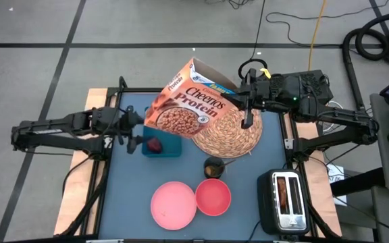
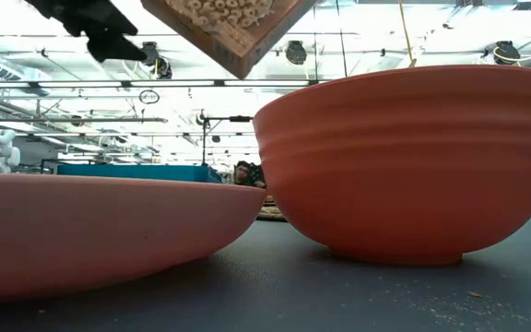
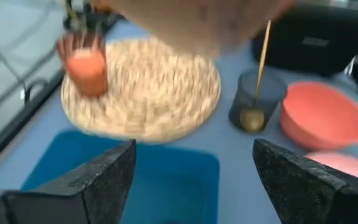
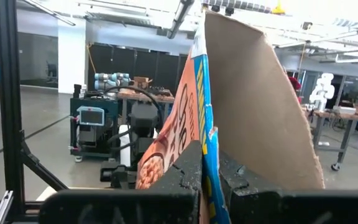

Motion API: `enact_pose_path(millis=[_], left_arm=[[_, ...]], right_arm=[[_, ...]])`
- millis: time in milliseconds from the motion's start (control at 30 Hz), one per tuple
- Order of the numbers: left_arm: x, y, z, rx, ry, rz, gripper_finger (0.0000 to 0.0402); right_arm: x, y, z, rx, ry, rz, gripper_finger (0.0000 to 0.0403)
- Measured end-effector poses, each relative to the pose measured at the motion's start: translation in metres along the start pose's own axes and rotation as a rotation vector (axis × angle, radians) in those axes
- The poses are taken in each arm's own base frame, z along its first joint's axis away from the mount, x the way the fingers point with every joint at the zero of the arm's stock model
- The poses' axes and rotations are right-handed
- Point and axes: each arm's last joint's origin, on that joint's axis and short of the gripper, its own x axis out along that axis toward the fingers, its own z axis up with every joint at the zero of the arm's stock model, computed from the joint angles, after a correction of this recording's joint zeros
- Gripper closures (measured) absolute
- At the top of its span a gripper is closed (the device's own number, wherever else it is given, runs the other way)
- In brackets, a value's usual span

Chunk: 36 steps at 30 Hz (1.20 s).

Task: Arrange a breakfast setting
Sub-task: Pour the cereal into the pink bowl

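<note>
My right gripper (image 1: 246,101) is shut on the orange Cheerios Protein box (image 1: 191,104), which hangs tilted in the air over the round woven placemat (image 1: 231,135). My left gripper (image 3: 194,180) is open and empty above a blue tray (image 1: 171,147) that holds the small dark-red fruit (image 1: 155,145). The dark glass (image 1: 213,166) with the honey dipper stands just in front of the placemat. The pink plate (image 1: 174,204) and the coral-red bowl (image 1: 213,196) sit side by side near the front edge. They fill the low view as plate (image 2: 100,231) and bowl (image 2: 404,166). My right gripper pinches the box's wall at its open top end (image 4: 209,155) between its two fingers. The printed front lies on one side and bare inner cardboard on the other. The fingers come about level from the table's right. The box is lifted clear and tilted, its far end reaching toward the left arm.
A black toaster (image 1: 286,199) stands at the front right of the table. The blue tray lies left of the placemat. The blue table top (image 1: 127,196) shows bare to the left of the plate.
</note>
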Motion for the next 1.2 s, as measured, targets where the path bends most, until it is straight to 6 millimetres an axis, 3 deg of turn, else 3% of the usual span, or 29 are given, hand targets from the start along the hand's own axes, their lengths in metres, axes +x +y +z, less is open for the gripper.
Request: enact_pose_path(millis=[300, 500, 700, 1200], left_arm=[[0.035, 0.002, -0.036, -0.027, -0.404, -0.034, 0.0073], [0.041, 0.003, -0.053, -0.002, -0.646, -0.042, 0.0073], [0.044, 0.003, -0.053, 0.003, -0.710, -0.038, 0.0073], [0.043, 0.003, -0.048, 0.005, -0.784, -0.040, 0.0073]], right_arm=[[0.000, 0.000, 0.002, -0.005, -0.019, -0.001, 0.0403], [0.000, 0.000, 0.002, -0.012, -0.020, -0.001, 0.0403], [0.000, 0.000, 0.004, -0.014, -0.040, -0.002, 0.0403], [0.028, 0.000, -0.011, -0.018, -0.098, -0.001, 0.0403]])
